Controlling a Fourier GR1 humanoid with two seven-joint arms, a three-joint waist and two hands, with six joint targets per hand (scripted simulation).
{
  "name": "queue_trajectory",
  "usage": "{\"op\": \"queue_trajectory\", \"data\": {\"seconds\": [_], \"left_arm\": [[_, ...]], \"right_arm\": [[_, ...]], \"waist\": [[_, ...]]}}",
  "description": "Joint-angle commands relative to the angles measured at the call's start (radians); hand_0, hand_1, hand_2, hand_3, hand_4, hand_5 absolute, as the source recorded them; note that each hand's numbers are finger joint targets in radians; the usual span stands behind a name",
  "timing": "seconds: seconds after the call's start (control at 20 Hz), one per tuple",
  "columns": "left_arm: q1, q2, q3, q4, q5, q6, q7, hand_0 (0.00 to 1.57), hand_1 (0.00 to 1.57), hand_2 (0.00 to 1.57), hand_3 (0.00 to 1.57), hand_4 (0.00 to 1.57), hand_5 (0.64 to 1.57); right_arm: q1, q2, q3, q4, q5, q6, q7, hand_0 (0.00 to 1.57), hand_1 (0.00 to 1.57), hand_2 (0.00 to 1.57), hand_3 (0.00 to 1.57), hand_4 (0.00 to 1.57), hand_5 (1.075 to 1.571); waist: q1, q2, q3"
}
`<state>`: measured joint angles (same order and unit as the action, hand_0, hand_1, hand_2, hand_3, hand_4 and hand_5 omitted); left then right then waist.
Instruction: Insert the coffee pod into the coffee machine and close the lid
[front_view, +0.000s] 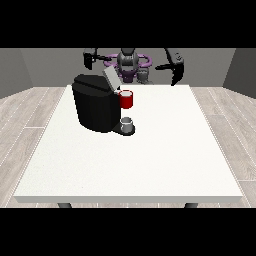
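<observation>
We see the black machine (95, 102) on the table (150, 150), lid (111, 79) up, a red thing at the machine (126, 99). A grey thing (128, 122) sits at its base. Hands (88, 61) (175, 77) hang apart; we cannot tell their fingers

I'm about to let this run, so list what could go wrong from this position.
1. Both hands are far off: the hand at the view's left and the hand at the view's right hang at the table's far edge, so a long reach is needed.
2. A small grey thing sits close against the coffee machine, under a red thing at the machine; fingers may bump either.
3. The raised lid could be knocked shut early.
</observation>
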<state>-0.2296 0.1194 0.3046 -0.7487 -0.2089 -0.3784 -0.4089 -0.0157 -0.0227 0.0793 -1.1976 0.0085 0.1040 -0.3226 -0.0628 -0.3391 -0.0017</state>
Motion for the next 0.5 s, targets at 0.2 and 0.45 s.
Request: {"op": "queue_trajectory", "data": {"seconds": [0.2, 0.45], "left_arm": [[0.091, 0.031, 0.016, -0.035, 0.039, -0.032, -0.018, 0.00, 0.00, 0.00, 0.00, 0.30, 1.571], [0.102, -0.003, -0.013, -0.131, 0.063, 0.003, -0.071, 0.00, 0.00, 0.00, 0.00, 0.13, 1.571]], "right_arm": [[-0.050, 0.022, 0.127, -0.295, 0.057, -0.085, 0.135, 0.00, 0.00, 0.00, 0.00, 0.19, 1.571], [-0.008, 0.006, 0.129, -0.471, 0.102, -0.102, 0.155, 0.00, 0.00, 0.00, 0.00, 0.44, 1.571]], "waist": [[-0.007, -0.004, 0.0012], [0.005, 0.136, 0.0015]]}}
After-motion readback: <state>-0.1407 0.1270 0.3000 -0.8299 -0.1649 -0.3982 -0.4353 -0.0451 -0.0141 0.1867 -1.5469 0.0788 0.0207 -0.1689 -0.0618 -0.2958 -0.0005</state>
